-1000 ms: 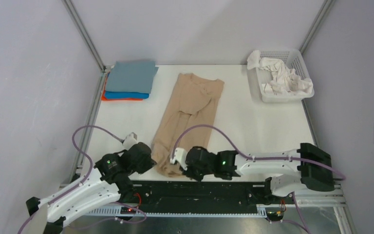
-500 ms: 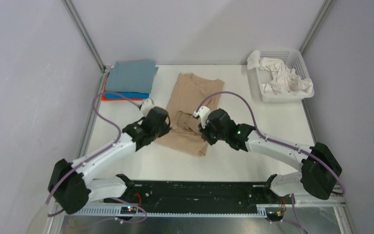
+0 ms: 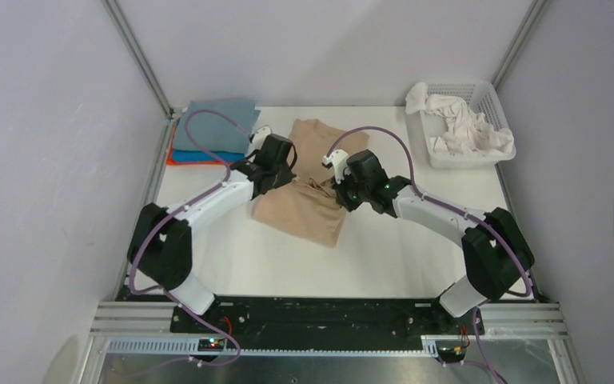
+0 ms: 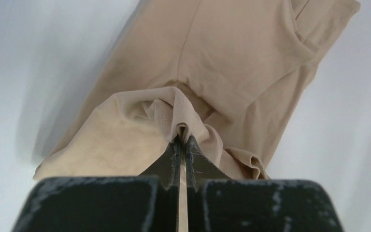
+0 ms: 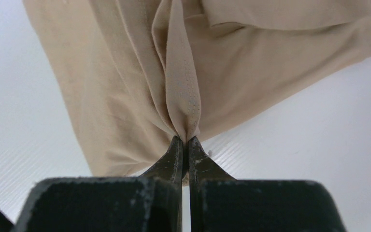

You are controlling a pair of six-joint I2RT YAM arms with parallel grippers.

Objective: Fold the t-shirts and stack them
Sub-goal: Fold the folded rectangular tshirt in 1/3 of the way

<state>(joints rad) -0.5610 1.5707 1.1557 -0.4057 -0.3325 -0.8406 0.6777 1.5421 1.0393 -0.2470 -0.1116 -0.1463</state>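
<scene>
The tan shirt (image 3: 308, 216) lies in the middle of the table (image 3: 416, 240), collar end toward the far edge. Its near half is doubled back over the rest, so the hem hangs above the chest. The fold line at the near side runs a little askew, reaching lower on the right.

Both grippers hold that hem. The left gripper (image 4: 182, 141) is clamped tight on a pinch of cloth at the left side, with the fabric puckering up out of its tips. The right gripper (image 5: 184, 141) is closed just as tight on a pleat at the right side, the shirt draping away below it. The two stand near each other over the shirt's middle, arms reaching in from either side.

At the far left corner sits the stack (image 3: 216, 128) — grey-blue on top, bright blue and orange edges showing beneath. At the far right, the basket (image 3: 496, 156) holds crumpled white shirts (image 3: 468, 128).

The step in hand looks like the hem-to-collar fold of the tan shirt. The hem is well short of the collar, so I judge the fold about half made. The next move calls for carrying both corners onward to the collar at an even pace, spreading them apart enough to take the slack out, and laying the hem flat before either grip lets go — otherwise the skew at the fold line may set in.
</scene>
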